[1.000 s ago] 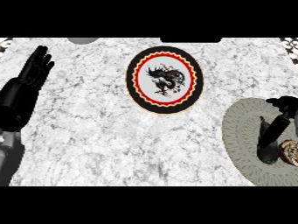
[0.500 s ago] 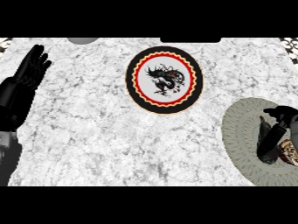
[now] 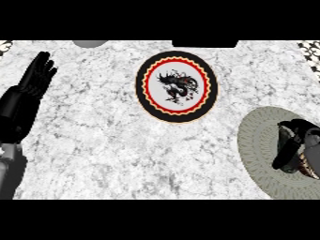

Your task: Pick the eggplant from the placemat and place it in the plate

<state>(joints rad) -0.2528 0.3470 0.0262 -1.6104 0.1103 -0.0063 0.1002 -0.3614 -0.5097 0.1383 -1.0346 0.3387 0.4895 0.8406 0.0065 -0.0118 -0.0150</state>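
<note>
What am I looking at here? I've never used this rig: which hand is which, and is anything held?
This is one view, taken as from the robot's head, looking steeply down at a grey-white marble counter. Two grey forearms with black hands come in from the lower edge. The left hand rests open at the view's left, fingers up. The right hand is at the right, its fingers curled down over a round grey-green placemat. A dark, longish shape shows in its fingers, likely the eggplant, so it seems gripped. The round plate, with a black rim, a red scalloped ring and a dark figure, lies near the middle with nothing on it.
</note>
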